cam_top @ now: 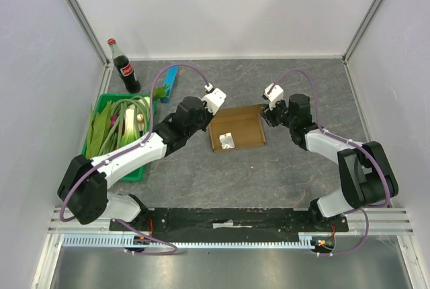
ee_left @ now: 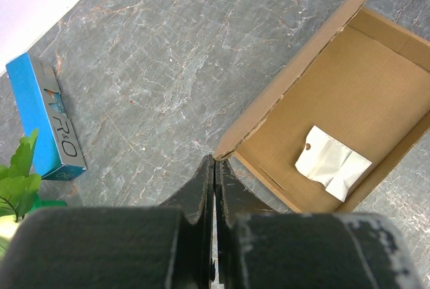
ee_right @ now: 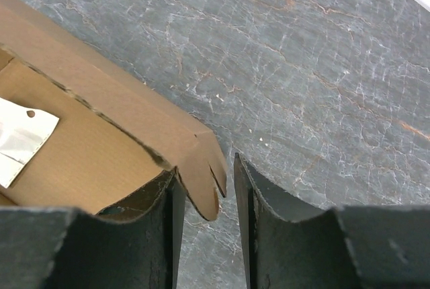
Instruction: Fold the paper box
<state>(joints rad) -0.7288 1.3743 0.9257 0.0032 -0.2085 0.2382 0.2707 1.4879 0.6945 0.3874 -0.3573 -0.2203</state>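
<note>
**Both claws at the upper corners of the paper box, working its rear wall**

The paper box (cam_top: pixel 245 124) lay open near the centre of the top view on the grey surface (cam_top: pixel 269 175), with a white slip (cam_top: pixel 227 141) on its floor. The left claw (ee_left: pixel 214 168) was pressed to a hairline at the box's corner, low in the middle of its wrist view. Whether card sat between the fingers could not be told. The right claw (ee_right: pixel 206 171) was narrow, its fingers straddling a rounded corner tab with a sliver of gap beside it, not clamped. The step looked like setting that tab and wall. Done well, the right claw would close on the tab near its crease rather than its tip. The left would steady the opposite corner so the box could not slide, and the bend would follow the crease slowly, since thin card probably buckles easily.
</note>
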